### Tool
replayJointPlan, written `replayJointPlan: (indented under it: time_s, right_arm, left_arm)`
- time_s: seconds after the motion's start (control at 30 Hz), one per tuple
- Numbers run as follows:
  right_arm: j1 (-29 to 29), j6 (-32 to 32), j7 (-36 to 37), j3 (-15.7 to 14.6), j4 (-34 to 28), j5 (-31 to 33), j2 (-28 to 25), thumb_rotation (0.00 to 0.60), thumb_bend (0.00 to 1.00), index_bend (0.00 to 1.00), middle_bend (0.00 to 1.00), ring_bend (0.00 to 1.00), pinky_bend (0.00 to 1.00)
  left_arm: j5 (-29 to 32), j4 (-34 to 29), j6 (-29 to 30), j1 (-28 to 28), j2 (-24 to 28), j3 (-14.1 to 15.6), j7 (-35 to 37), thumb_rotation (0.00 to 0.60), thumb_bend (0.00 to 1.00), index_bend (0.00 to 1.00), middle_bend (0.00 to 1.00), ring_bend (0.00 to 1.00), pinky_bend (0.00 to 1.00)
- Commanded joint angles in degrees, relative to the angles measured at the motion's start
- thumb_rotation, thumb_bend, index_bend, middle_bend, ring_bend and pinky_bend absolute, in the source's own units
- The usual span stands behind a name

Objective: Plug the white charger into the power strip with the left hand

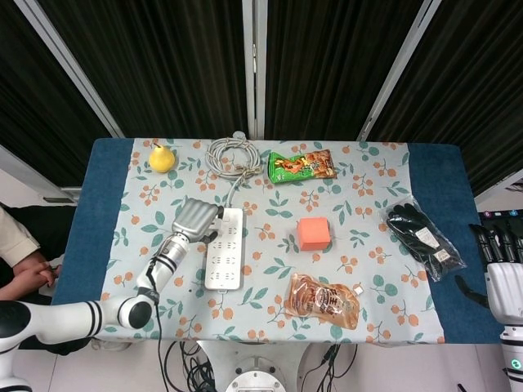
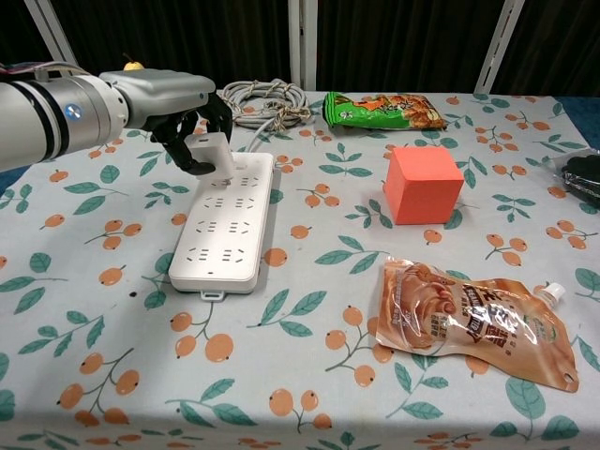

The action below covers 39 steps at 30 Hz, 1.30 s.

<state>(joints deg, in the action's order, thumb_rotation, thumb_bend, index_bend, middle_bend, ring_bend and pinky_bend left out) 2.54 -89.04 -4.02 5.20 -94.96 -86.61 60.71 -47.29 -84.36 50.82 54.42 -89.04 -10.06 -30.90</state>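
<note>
White charger (image 2: 212,150) sat gripped in the left hand (image 2: 184,120), over the far end of the power strip (image 2: 228,219); whether it was seated, I couldn't tell. Right hand (image 1: 502,273) hung released off the table (image 1: 433,171).
</note>
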Motion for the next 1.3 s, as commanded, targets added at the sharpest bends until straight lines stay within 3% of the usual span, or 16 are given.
replayJointPlan:
  time_s: [0.03, 1.3]
  right_arm:
    - [-0.04, -0.05, -0.03, -0.04, -0.02, -0.02, 0.01, 0.600, 0.15, 0.00, 0.12, 0.00, 0.01]
    - [-0.61, -0.81, 0.08, -0.03, 0.02, -0.01, 0.14, 0.600, 0.15, 0.00, 0.12, 0.00, 0.01]
  left_arm:
    - [-0.02, -0.23, 0.08, 0.09, 0.21, 0.16, -0.14, 0.600, 0.42, 0.70, 0.79, 0.64, 0.73]
    - [1.46, 0.24, 0.68, 1.44, -0.26, 2.05, -2.47, 0.600, 0.43, 0.72, 0.80, 0.64, 0.73]
